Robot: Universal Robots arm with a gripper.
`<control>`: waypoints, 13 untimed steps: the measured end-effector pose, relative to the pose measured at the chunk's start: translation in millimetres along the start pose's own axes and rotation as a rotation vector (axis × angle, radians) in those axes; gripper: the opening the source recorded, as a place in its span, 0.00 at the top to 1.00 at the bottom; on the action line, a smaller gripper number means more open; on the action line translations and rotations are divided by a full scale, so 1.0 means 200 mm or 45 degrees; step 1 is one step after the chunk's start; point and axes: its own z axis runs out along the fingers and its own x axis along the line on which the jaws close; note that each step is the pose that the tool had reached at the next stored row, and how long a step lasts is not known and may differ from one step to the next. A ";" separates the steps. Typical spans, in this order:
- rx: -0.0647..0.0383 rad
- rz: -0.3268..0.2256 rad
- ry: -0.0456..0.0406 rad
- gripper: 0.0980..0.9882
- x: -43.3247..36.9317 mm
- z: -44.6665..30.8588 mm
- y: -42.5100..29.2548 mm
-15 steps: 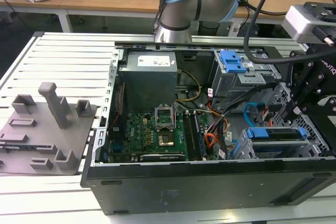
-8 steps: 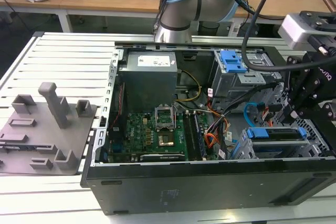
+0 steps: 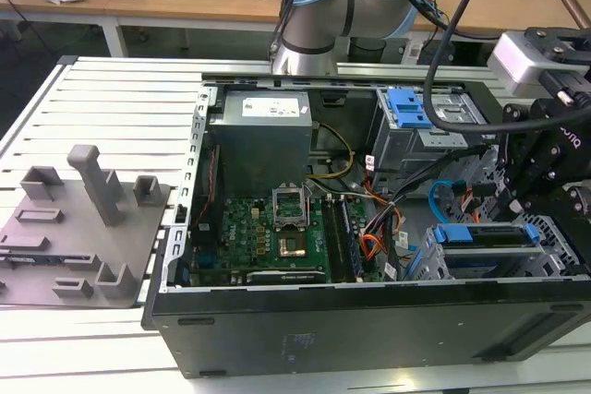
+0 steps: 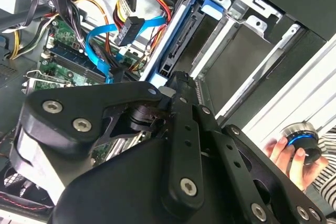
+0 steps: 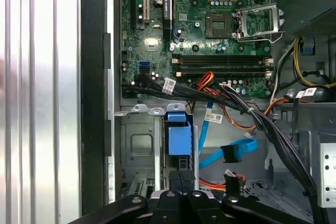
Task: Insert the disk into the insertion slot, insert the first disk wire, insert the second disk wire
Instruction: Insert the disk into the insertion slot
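Observation:
The disk [image 5: 178, 136], silver in a bright blue carrier, stands on edge inside the insertion slot [image 5: 137, 150], a grey sheet-metal cage. In the exterior view the disk [image 3: 482, 235] sits in that cage [image 3: 420, 265] at the case's near right corner. My gripper [image 5: 181, 181] is shut, with its fingertips together right at the disk's outer end. The second disk wire [image 5: 227, 154], a flat light-blue cable with a dark plug, hangs loose beside the cage; it also curves over the motherboard in the second wrist view [image 4: 98, 51]. An orange-red-yellow wire bundle [image 5: 231, 183] with its plug lies loose close by.
The open case [image 3: 369, 320] holds a motherboard [image 5: 210, 30], a power supply [image 3: 263, 136] and a taller grey bay with a blue latch [image 3: 411, 113]. Black cable bundles [image 5: 262, 124] cross over the cage area. A grey fixture plate [image 3: 83, 228] lies at the exterior view's left. A hand [image 4: 286, 156] holds a knob.

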 end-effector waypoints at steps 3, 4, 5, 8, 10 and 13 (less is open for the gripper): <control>0.000 0.000 0.000 0.99 0.001 0.010 0.000; 0.000 0.000 0.000 0.99 0.002 0.013 -0.001; 0.000 0.000 0.000 0.99 0.002 0.016 -0.001; 0.000 0.000 0.000 0.99 0.002 0.017 -0.001; 0.000 0.000 0.000 0.99 0.002 0.018 -0.001; 0.000 0.000 0.000 0.99 0.002 0.018 -0.001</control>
